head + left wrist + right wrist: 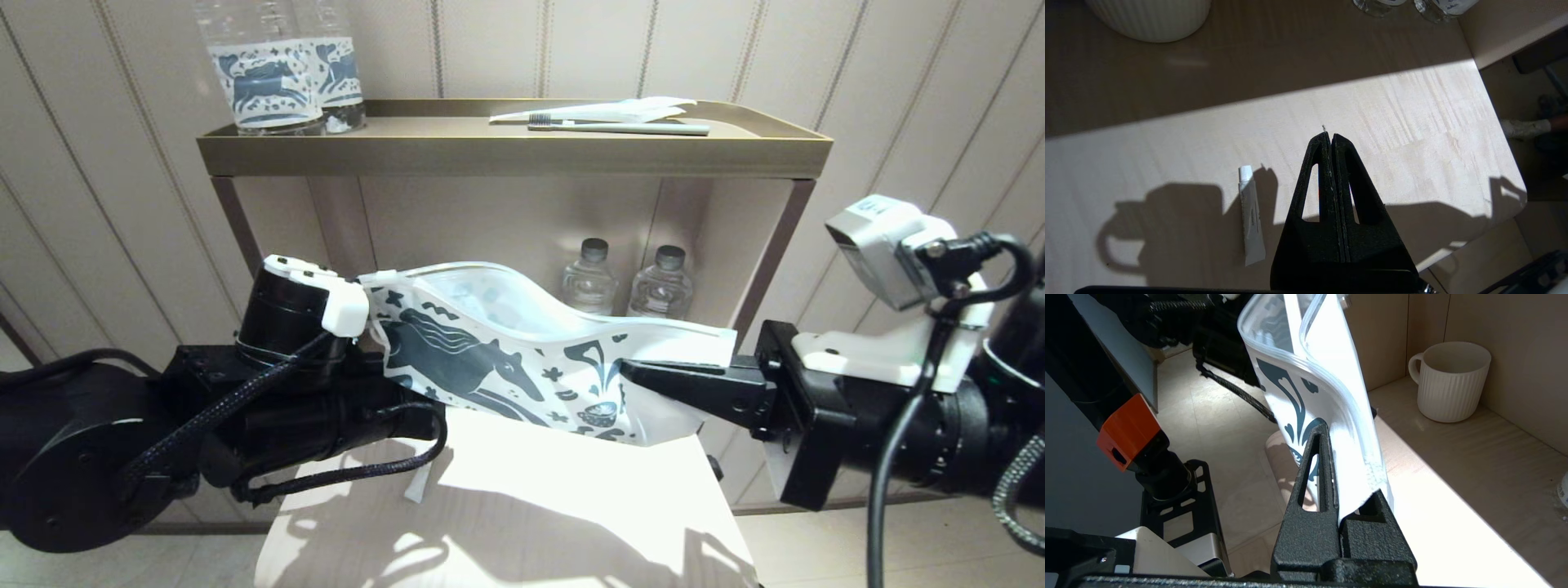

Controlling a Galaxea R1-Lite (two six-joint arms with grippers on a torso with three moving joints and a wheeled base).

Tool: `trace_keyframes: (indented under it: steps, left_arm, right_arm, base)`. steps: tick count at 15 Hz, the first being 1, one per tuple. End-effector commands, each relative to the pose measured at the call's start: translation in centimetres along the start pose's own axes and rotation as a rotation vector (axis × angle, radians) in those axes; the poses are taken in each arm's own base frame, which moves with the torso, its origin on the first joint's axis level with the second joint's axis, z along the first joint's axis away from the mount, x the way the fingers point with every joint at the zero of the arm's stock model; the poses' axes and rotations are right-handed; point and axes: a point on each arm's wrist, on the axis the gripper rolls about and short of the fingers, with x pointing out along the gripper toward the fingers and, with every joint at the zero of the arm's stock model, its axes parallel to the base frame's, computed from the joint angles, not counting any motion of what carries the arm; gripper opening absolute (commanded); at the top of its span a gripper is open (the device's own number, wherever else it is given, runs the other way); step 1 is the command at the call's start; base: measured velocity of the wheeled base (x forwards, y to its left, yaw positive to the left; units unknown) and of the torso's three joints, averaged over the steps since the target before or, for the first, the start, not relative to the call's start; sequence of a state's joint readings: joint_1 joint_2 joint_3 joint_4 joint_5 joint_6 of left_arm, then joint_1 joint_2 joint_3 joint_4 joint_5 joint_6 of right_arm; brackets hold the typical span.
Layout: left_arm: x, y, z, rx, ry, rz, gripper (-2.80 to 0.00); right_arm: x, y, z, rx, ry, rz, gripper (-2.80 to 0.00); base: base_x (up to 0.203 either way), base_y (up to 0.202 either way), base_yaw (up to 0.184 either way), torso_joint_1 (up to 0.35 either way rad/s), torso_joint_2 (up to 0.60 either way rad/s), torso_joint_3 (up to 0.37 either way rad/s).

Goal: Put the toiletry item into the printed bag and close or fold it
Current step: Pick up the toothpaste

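Right end effector (1331, 457) reaches level, clamping the printed bag (490, 343); left end effector (1329, 141) closed, empty, pointing down.

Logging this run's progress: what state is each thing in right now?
Printed bag: held up above the table, mouth open.
Right gripper: shut on the bag's end.
Left gripper: shut, at the bag's other end.
Small tube: lying on the table, outside the bag.
Toothbrush: on the shelf.

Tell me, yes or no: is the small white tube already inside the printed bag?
No: in the left wrist view the small white tube lies on the table, while the printed bag hangs in the air.
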State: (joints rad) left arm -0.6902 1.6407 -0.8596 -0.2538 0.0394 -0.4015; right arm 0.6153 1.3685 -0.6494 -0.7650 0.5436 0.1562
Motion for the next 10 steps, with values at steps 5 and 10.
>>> trace_keyframes:
  steps: [5,10]
  left_arm:
    - [-3.9,0.0,2.4,-0.012,-0.069,0.004,-2.80]
    - [-4.0,0.3,1.6,-0.017,-0.045,0.006,-2.80]
  right_arm:
    - [0.3,-0.2,-0.3,0.007,0.011,0.007,-2.80]
    - [-0.2,-0.1,0.7,-0.013,-0.023,0.000,-2.80]
  base:
    - [0.000,0.000,0.000,0.000,0.00,0.000]
    - [0.000,0.000,0.000,0.000,0.00,0.000]
